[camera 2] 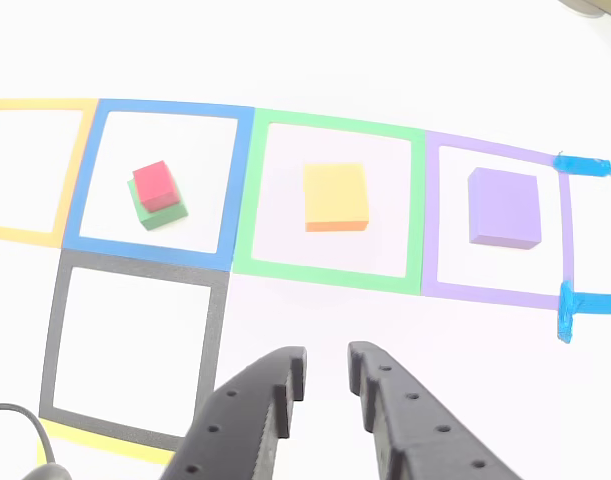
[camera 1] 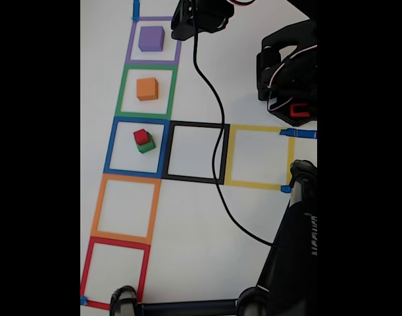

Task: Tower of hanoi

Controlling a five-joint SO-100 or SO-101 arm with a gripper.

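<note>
White table (camera 2: 315,40) w/ taped squares. Landmark: green square (camera 2: 330,205). Purple block (camera 2: 504,207) in the purple square, right of it in other view. Orange block (camera 2: 336,197) inside it. Red block (camera 2: 154,185) atop green block (camera 2: 163,211), blue square on its left. My jaws (camera 2: 325,378) below it, slightly parted, holding nothing.

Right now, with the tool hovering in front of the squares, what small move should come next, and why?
Probably ease the tool forward toward the orange block: its fingers stand slightly apart and empty, almost in line with that block, which sits alone in the green square.
</note>
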